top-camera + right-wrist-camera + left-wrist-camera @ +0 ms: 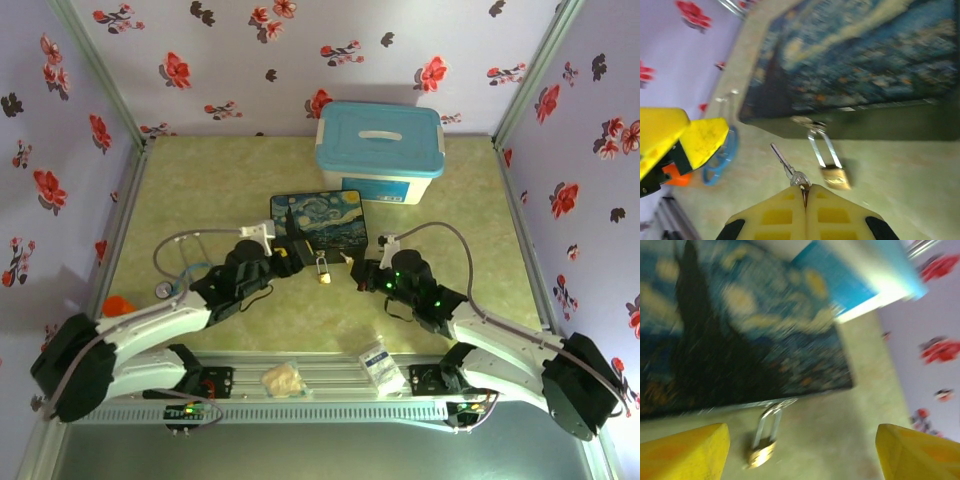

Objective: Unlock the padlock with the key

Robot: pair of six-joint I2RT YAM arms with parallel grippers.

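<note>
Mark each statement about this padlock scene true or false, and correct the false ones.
1. The right tool grips the key. True.
2. The left tool is clamped on the padlock. False: its jaws stand open and the padlock is untouched.
3. The padlock lies at the painted box's front edge. True.
4. The key is in the padlock. False: it is held beside the padlock, apart from it.
</note>
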